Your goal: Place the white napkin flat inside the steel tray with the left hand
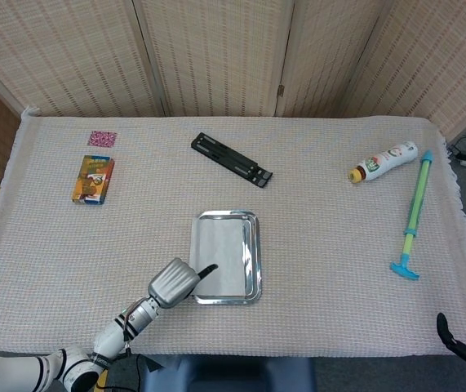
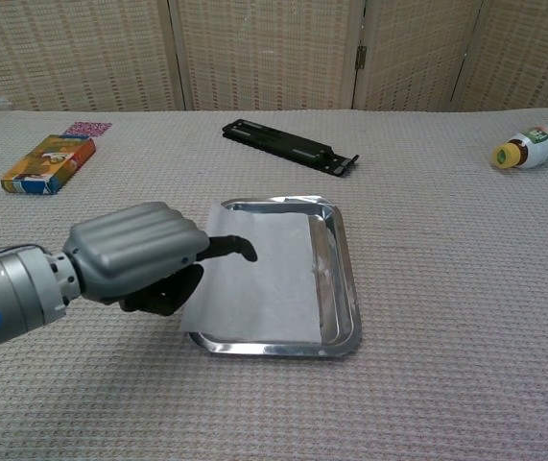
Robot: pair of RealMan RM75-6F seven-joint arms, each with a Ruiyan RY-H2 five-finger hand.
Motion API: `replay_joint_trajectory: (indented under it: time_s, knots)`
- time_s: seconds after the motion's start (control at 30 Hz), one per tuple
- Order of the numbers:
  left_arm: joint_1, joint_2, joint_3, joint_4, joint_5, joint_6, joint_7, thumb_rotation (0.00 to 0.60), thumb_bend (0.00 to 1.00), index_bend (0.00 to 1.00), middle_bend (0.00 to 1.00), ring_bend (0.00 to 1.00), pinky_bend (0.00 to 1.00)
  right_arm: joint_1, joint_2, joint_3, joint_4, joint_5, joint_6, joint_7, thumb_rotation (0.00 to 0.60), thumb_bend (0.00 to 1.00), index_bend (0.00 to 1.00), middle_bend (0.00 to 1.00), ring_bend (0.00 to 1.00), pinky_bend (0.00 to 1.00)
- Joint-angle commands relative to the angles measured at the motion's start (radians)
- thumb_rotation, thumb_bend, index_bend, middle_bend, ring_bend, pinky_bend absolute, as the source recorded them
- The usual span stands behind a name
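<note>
From the head view, the white napkin (image 1: 221, 255) lies spread inside the steel tray (image 1: 252, 260), covering its left part and lapping over the tray's left rim. My left hand (image 1: 177, 282) sits at the tray's near-left corner, one of its fingers (image 1: 206, 269) reaching onto the napkin's edge.

From the chest view, the napkin looks thin, soft and light, likely to slide or crease, so I would press near its edge. My left hand (image 2: 139, 252) seems curled, one finger out; whether it pinches the napkin I cannot tell.
</note>
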Motion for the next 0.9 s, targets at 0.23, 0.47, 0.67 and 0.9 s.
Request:
replay_joint_trajectory:
  time_s: [0.23, 0.47, 0.67, 0.9]
  knots:
    - [-0.021, -0.034, -0.042, 0.047, -0.192, -0.116, 0.101, 0.6, 1.0, 0.23, 1.0, 1.0, 1.0, -0.002, 0.004, 0.002, 0.0, 0.006, 0.004, 0.007, 0.6, 0.5, 0.0, 0.0, 0.0, 0.0]
    - [-0.049, -0.038, -0.041, 0.008, -0.309, -0.151, 0.211, 0.6, 1.0, 0.22, 1.0, 1.0, 1.0, -0.005, 0.006, -0.002, 0.001, -0.003, 0.012, 0.01, 0.6, 0.5, 0.0, 0.0, 0.0, 0.0]
    - [-0.061, -0.055, -0.033, 0.016, -0.319, -0.141, 0.232, 0.6, 1.0, 0.21, 1.0, 1.0, 1.0, -0.007, 0.008, 0.002, 0.0, 0.001, 0.021, 0.017, 0.6, 0.5, 0.0, 0.0, 0.0, 0.0]
    - [-0.071, -0.084, -0.027, 0.049, -0.284, -0.123, 0.213, 0.6, 1.0, 0.21, 1.0, 1.0, 1.0, -0.006, 0.01, 0.002, 0.0, 0.002, 0.019, 0.021, 0.6, 0.5, 0.0, 0.0, 0.0, 0.0]
